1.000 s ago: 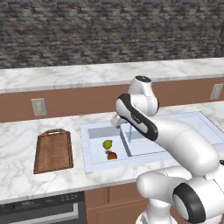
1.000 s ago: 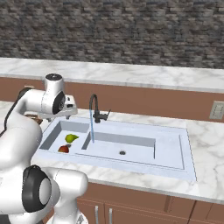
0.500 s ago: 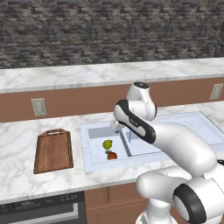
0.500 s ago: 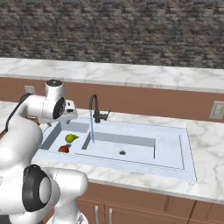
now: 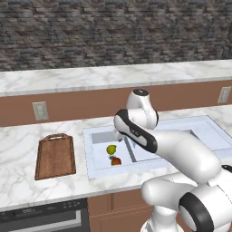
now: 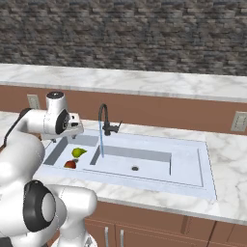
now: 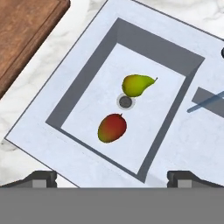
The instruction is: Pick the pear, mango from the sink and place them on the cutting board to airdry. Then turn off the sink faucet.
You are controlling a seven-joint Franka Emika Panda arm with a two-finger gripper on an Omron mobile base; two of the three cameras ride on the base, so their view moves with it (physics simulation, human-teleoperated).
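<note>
End effector (image 7: 112, 177): two dark finger tips set wide apart at the lower edge of the hand view, nothing between them, poised above the left basin of the sink (image 7: 52, 105) and clear of its contents. Pear (image 7: 136, 84): yellow-green, lying on the basin floor, tapered end pointing away from the drain hole (image 7: 125, 102), body just beside that drain; also seen in the left base view (image 5: 111, 149) and the right base view (image 6: 78, 152). Mango (image 7: 112, 127): red-orange shading to green, lying on the same basin floor on the other side of the drain from the pear, near it but apart; left base view (image 5: 116, 161), right base view (image 6: 70, 164). Sink, white, double basin, set into the marble worktop (image 5: 18, 181); right basin holds no fruit. Sink faucet (image 6: 104, 124): black gooseneck behind the divider, a thin blue stream of water (image 6: 101, 142) falling from the spout toward the divider. Cutting board (image 5: 55, 155): brown wood, loop handle at the far short end, lying flat on the worktop to the left of the sink, bare; one corner shows in the hand view (image 7: 26, 30). Arm: white, bent over the sink. Wall outlet (image 5: 40, 110) on the brown backsplash behind the board.
</note>
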